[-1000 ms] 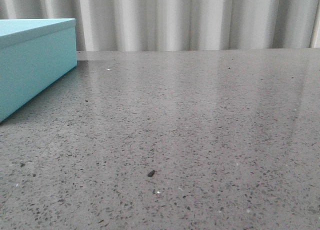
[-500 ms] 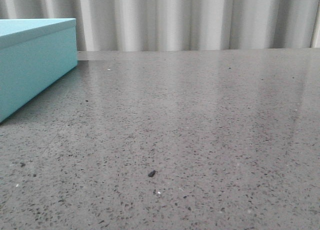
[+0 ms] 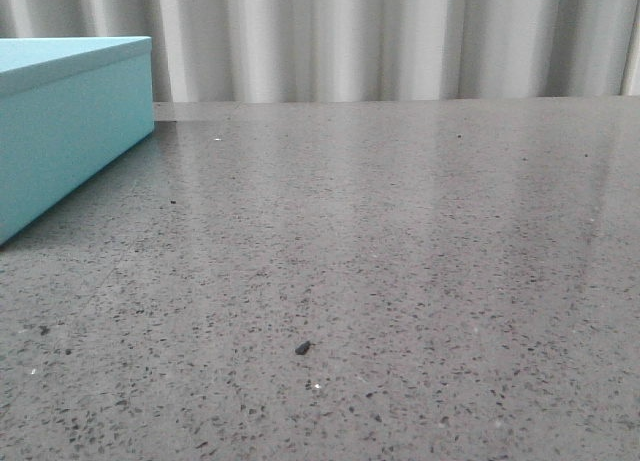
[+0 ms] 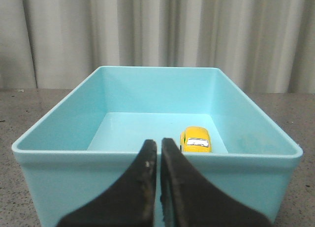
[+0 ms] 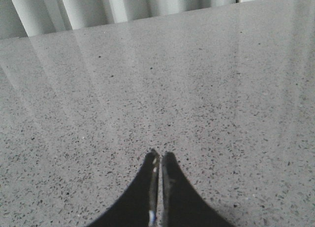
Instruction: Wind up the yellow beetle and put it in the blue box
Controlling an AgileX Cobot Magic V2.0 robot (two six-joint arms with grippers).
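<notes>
- Nothing is seen to have moved in the front view since the earlier frames; only the reflections on the table (image 3: 400, 231) are shifted slightly.
- One blue box (image 4: 157, 118) is seen: rectangular, smooth matte turquoise walls, open at the top, with rounded inner corners. It is placed at the far left of the table.
- One yellow beetle (image 4: 196, 140) is seen on the box floor: small, glossy, rounded body, with a pale window panel. It is placed close to the box's near wall, ahead and to the right of the left gripper.
- Table surface: polished grey speckled stone, with one small dark speck (image 3: 302, 348) lying near the front.
- Left gripper (image 4: 159, 147): two black fingers held together, nothing clamped, positioned at the box's near rim.
- Right gripper (image 5: 159, 158): fingers pressed together, empty, over bare table.
- Backdrop: pale pleated curtain (image 3: 380, 41).
</notes>
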